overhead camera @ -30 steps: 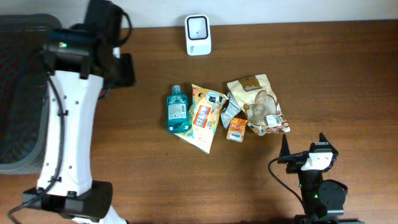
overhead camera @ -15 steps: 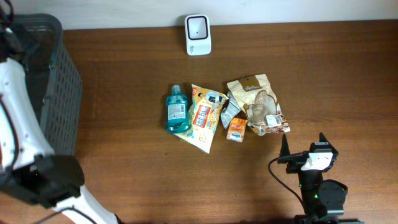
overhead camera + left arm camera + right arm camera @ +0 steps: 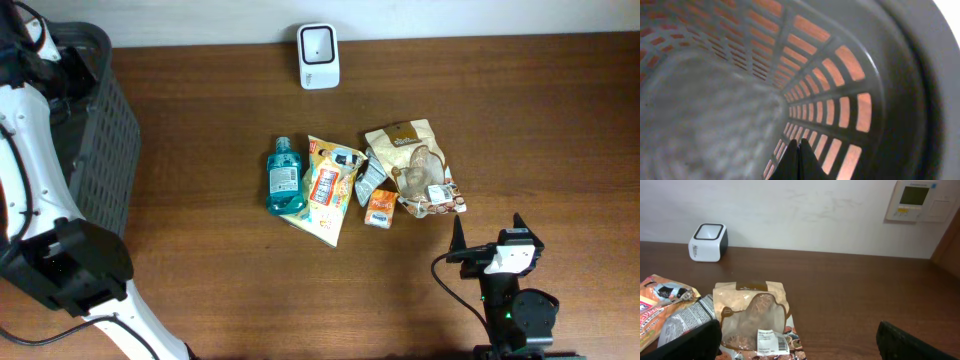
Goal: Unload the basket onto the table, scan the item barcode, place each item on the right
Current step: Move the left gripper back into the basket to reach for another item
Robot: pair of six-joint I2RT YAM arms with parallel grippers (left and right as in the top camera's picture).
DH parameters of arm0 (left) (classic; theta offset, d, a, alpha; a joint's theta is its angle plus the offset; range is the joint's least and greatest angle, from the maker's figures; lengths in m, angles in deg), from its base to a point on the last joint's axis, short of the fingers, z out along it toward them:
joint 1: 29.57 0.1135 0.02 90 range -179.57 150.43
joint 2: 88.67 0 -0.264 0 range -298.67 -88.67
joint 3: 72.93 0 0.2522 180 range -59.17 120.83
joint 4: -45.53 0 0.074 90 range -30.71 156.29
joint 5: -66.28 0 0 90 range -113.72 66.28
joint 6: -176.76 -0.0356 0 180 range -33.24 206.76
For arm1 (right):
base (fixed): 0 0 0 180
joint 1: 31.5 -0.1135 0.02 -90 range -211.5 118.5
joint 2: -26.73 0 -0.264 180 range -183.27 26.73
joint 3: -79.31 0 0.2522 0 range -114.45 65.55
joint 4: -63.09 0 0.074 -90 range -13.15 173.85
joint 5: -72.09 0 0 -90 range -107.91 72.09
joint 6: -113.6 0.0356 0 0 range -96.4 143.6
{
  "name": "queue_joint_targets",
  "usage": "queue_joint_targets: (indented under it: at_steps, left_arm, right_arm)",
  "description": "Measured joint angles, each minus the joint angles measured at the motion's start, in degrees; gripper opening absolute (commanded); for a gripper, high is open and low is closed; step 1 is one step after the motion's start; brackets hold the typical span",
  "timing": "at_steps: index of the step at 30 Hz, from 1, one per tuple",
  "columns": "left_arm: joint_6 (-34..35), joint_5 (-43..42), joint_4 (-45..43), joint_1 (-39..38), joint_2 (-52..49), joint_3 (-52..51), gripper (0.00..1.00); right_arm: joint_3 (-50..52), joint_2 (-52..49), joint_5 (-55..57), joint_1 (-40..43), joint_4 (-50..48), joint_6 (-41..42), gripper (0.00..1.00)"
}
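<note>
My left gripper [image 3: 800, 144] is shut on nothing, its tips pressed together inside the dark slatted basket [image 3: 105, 150] at the table's far left. Several items lie in a cluster mid-table: a blue bottle [image 3: 284, 177], an orange snack bag [image 3: 327, 188], a grey packet [image 3: 370, 180], a small orange packet [image 3: 380, 208] and a tan pouch [image 3: 412, 165] with a white barcode label [image 3: 771, 339]. The white scanner [image 3: 318, 55] stands at the back edge. My right gripper [image 3: 490, 234] rests open near the front edge, just in front of the pouch, touching nothing.
The left arm's white link [image 3: 30, 150] curves along the left edge beside the basket. A wall panel [image 3: 916, 200] hangs behind the table on the right. Bare brown tabletop [image 3: 540, 120] stretches right of the cluster.
The left arm has swung from over the table's left part into the basket, and its gripper has shut. The items and the right arm have not moved.
</note>
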Motion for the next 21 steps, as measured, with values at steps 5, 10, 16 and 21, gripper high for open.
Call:
queue_joint_targets:
  at_steps: [5, 10, 16, 21]
  left_arm:
    - [-3.4, -2.3, 0.5, 0.0, 0.0, 0.0, 0.00]
    - [-0.5, 4.8, 2.5, -0.2, 0.1, 3.8, 0.00]
    - [3.4, 11.5, 13.3, -0.2, 8.8, 9.6, 0.00]
    - [15.9, 32.3, 32.5, 0.3, 14.5, 9.1, 0.00]
  right_arm:
    - [0.0, 0.0, 0.0, 0.0, 0.0, 0.0, 0.98]
    - [0.0, 0.0, 0.0, 0.0, 0.0, 0.0, 0.98]
    - [0.0, 0.0, 0.0, 0.0, 0.0, 0.0, 0.98]
    - [0.0, 0.0, 0.0, 0.0, 0.0, 0.0, 0.98]
